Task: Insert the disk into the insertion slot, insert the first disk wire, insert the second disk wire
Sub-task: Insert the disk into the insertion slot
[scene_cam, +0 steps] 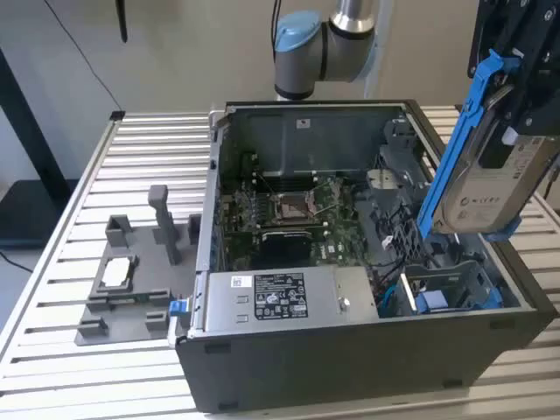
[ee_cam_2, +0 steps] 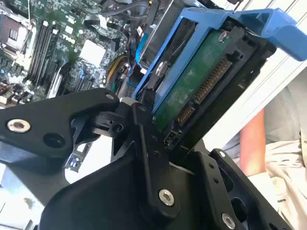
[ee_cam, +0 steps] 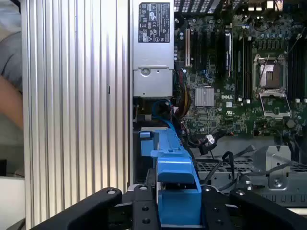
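The tool's point(ee_cam_2: 165, 132) black linkage loomed nearest in the second wrist view, its jaws clamped on the disk point(ee_cam_2: 196, 88), which sat in a blue carrier point(ee_cam: 175, 165). In the exterior view the disk hung tilted above the insertion slot point(scene_cam: 442, 293) and clear of it, toward the exterior view's right of the open computer case point(scene_cam: 350, 372) on the slatted surface point(scene_cam: 149, 153). The disk was probably rigid, dense for its size and sensitive to shock. Its bare green board point(ee_cam_2: 184, 103) and connector pins point(ee_cam_2: 211, 79) lay exposed, so the carrier's edges and metal flanks looked the safer hold, though smooth casing might slip.
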Tool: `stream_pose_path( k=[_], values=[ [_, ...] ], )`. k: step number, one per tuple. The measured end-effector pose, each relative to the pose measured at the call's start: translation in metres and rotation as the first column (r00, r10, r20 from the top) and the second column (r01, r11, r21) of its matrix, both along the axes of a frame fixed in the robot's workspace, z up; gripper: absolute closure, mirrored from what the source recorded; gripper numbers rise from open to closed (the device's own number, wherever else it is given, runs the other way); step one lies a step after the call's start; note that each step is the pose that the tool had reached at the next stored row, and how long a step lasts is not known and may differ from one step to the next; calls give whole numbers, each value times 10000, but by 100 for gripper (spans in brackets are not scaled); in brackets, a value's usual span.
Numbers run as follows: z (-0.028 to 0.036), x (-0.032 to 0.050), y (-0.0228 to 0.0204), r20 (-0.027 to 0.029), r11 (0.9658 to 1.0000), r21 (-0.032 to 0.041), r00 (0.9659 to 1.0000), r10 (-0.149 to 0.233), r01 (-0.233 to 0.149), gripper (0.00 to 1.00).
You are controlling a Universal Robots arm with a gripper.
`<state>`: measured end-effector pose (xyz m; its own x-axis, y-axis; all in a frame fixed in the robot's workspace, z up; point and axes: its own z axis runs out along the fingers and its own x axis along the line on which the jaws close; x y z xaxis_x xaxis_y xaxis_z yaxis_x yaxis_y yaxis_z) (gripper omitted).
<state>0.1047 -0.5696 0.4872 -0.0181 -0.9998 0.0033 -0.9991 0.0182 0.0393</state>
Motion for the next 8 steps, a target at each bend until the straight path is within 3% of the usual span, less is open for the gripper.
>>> stream_pose_path(
  k=[8],
  values=[
    [0,0,0,0,10000,-4,10000,0,0,67]
  ],
)
